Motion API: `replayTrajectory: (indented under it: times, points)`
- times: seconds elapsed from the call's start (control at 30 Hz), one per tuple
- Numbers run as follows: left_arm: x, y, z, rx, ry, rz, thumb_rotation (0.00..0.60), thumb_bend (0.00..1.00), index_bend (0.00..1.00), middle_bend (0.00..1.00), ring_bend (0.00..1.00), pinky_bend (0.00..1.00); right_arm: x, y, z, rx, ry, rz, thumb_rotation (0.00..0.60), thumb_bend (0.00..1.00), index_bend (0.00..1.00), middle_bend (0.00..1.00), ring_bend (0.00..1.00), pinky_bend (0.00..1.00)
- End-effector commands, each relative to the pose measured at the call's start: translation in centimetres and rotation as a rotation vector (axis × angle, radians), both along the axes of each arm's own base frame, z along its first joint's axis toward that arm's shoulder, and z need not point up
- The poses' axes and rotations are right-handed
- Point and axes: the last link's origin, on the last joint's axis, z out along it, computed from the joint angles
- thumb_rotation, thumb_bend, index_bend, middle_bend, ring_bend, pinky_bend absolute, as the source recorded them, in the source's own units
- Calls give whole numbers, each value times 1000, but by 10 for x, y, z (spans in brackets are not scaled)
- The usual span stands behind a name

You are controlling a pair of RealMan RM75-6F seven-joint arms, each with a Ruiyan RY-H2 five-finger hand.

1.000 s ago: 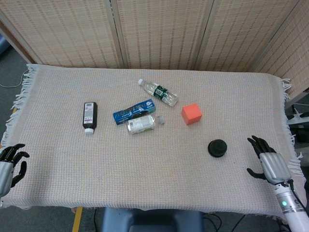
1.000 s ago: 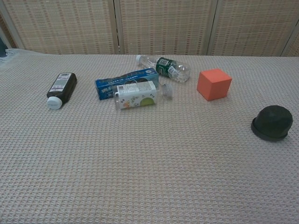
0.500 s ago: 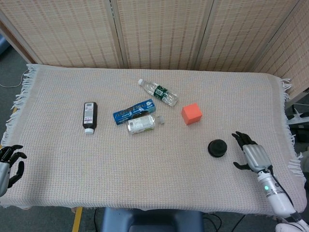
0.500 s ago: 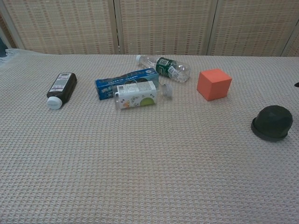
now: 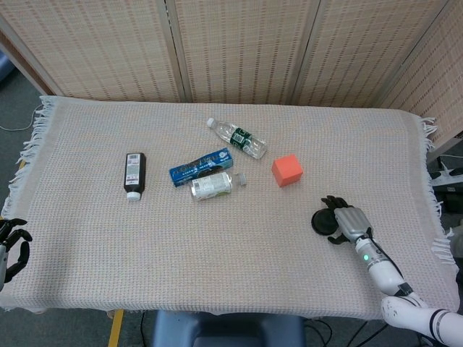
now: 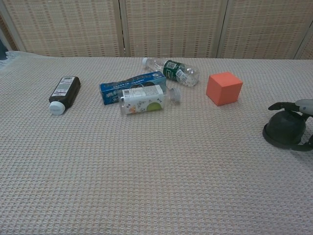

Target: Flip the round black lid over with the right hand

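The round black lid (image 5: 323,221) lies dome side up on the woven cloth, right of centre; the chest view has the lid (image 6: 283,129) at its far right edge. My right hand (image 5: 349,222) has come up against the lid's right side. In the chest view the right hand (image 6: 302,106) reaches dark fingers (image 6: 281,105) over the lid's top, with the thumb low at its right rim. The lid still sits flat. My left hand (image 5: 10,244) hangs off the table's front left corner, holding nothing.
An orange cube (image 5: 287,170) stands just behind and left of the lid. Further left lie a clear water bottle (image 5: 237,137), a blue box (image 5: 201,166), a small white bottle (image 5: 212,185) and a black bottle (image 5: 134,174). The cloth's fringed right edge (image 5: 434,195) is near.
My right hand has slid left across the cloth from near the right edge to the lid and now shows in the chest view. The left hand dropped slightly lower. The lid has not moved.
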Motion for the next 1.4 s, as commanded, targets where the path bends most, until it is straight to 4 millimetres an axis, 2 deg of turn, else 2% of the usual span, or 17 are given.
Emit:
replayTrajectory:
  times: [0.03,0.37,0.57,0.67,0.8,0.93,1.0,1.2,1.4]
  points:
    - [0,0,0,-1,1,4,600,538,547,334,281,561,4,-3,-4,0,-1,9,600,149,31,0,0,242]
    - [0,-1,3,6,-2,9,600,533,548,335,281,561,12,-4,-7,8,-1,27,600,149,68,0,0,238]
    - [0,0,3,8,-4,7,600,537,550,339,281,560,11,-3,-10,18,9,20,600,149,129,82,55,247]
    - [0,-1,3,7,-5,8,600,536,552,341,281,561,11,-3,-10,10,13,21,600,150,200,169,147,318]
    - [0,-1,4,11,-7,6,600,535,550,342,282,561,10,-2,-11,2,20,23,600,150,343,303,359,523]
    - [0,0,4,12,-8,7,600,534,551,343,282,561,8,-2,-11,-14,31,28,600,155,436,382,454,614]
    - [0,0,4,11,-8,6,600,536,551,343,282,561,8,-2,-11,-25,37,33,600,199,477,421,503,657]
    - [0,0,4,11,-9,6,600,538,552,343,282,561,8,-2,-6,-60,36,47,600,364,556,477,581,724]
    - [0,0,4,9,-8,7,600,539,550,343,281,561,30,-2,11,-236,-137,161,600,381,566,480,584,726]
